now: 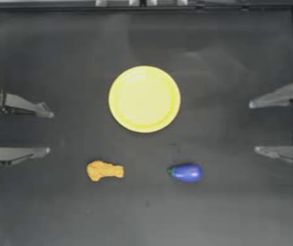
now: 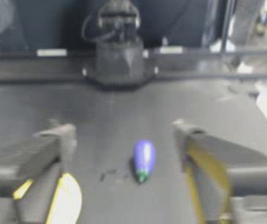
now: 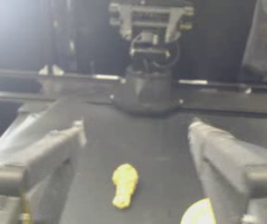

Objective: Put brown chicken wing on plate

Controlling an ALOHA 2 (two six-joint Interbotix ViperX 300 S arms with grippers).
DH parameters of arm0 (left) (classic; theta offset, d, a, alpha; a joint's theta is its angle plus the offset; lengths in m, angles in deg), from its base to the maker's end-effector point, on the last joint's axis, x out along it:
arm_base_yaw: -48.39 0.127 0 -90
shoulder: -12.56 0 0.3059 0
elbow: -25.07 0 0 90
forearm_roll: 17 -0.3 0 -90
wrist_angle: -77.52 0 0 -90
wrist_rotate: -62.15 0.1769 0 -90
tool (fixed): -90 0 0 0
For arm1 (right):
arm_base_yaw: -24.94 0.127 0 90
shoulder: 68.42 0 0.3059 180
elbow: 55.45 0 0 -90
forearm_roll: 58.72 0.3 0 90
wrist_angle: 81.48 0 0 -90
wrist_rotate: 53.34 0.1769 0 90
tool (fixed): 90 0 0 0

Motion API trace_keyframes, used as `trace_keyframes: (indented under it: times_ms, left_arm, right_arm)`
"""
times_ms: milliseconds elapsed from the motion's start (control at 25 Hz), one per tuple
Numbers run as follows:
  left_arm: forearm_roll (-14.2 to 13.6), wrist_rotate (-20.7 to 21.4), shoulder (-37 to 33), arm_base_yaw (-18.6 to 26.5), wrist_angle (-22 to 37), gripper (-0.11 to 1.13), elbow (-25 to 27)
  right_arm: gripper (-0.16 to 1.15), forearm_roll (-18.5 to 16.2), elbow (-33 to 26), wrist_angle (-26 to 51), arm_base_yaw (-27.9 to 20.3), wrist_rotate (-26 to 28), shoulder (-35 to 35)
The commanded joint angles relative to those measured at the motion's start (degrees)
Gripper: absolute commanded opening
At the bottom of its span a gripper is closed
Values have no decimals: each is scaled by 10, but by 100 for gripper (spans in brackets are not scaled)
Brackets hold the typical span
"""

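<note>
The yellow plate [image 1: 144, 99] lies bare in the middle of the table. The brown chicken wing [image 1: 104, 170] rests on the table nearer the front, left of centre, apart from the plate. It also shows in the right wrist view as a lumpy orange piece, the chicken wing [image 3: 124, 185], with an edge of the plate [image 3: 197, 213] beside it. My left gripper [image 1: 49, 133] is parked open at the left edge. My right gripper [image 1: 253, 127] is parked open at the right edge. Neither holds anything.
A blue-purple eggplant [image 1: 186, 172] with a green tip lies right of the wing, also seen as the eggplant [image 2: 143, 159] in the left wrist view. Rails border the table's back and sides.
</note>
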Motion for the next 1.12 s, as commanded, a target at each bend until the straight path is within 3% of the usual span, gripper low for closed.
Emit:
trace_keyframes:
  times_ms: [40,240,400,560,1120]
  left_arm:
    - [-1,1,11,7,51,104,-33]
    - [0,-3,34,23,175,103,-80]
    - [-1,-4,89,40,273,103,-124]
    - [-3,-4,157,41,336,103,-169]
    - [0,-7,325,18,363,103,-232]
  right_arm:
    - [98,2,-13,-1,0,1,-3]
    - [99,17,-14,6,-7,2,-2]
    - [99,20,-15,11,-8,3,-2]
    - [99,21,-15,17,-9,3,-1]
    - [99,23,-11,31,-12,4,10]
